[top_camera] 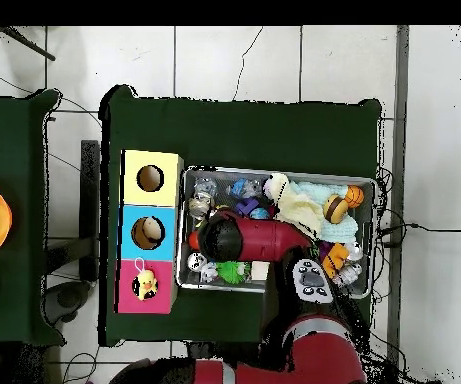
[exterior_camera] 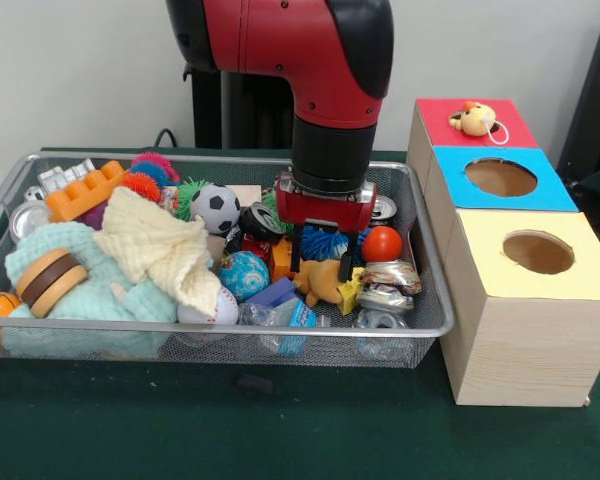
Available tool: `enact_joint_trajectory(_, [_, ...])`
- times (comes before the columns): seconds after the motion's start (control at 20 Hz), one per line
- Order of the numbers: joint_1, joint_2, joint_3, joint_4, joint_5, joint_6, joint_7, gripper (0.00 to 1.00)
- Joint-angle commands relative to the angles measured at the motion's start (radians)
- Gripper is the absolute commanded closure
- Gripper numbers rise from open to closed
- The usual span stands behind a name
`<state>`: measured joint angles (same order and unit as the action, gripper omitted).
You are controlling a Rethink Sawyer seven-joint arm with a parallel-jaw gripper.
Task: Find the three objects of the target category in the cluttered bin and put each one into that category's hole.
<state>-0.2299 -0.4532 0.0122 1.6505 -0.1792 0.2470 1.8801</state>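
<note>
Now our claw (exterior_camera: 324, 268) hangs open over the small brown toy animal (exterior_camera: 321, 281) in the bin (exterior_camera: 432, 300) (it looks soft and light), so we should squeeze its middle.

The green-covered table (exterior_camera: 310, 430) carries the wire-mesh bin (exterior_camera: 435, 325). At the bin's 3 o'clock in the front view, just beside it, stands the row of wood-grain boxes (exterior_camera: 520, 350).

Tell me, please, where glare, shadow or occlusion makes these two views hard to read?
Front view: the crumpled foil by the bin's right wall glints; the pincer hangs over the toys, partly hiding a blue spiky ball. Overhead view: the arm covers the bin's middle, hiding the pincer.
</note>
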Motion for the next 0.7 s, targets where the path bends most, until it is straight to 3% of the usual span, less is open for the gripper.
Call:
enact_joint_trajectory(0.05, [0.003, 0.048, 0.032, 0.026, -0.033, -0.059, 0.1, 0.0])
enact_joint_trajectory(0.5, [0.022, 0.05, 0.023, 0.08, -0.049, -0.111, 0.109, 0.0])
enact_joint_trajectory(0.55, [0.019, 0.05, 0.026, 0.089, -0.046, -0.128, 0.112, 1.0])
enact_joint_trajectory(0.7, [0.009, 0.047, 0.037, 0.098, -0.044, -0.137, 0.113, 1.0])
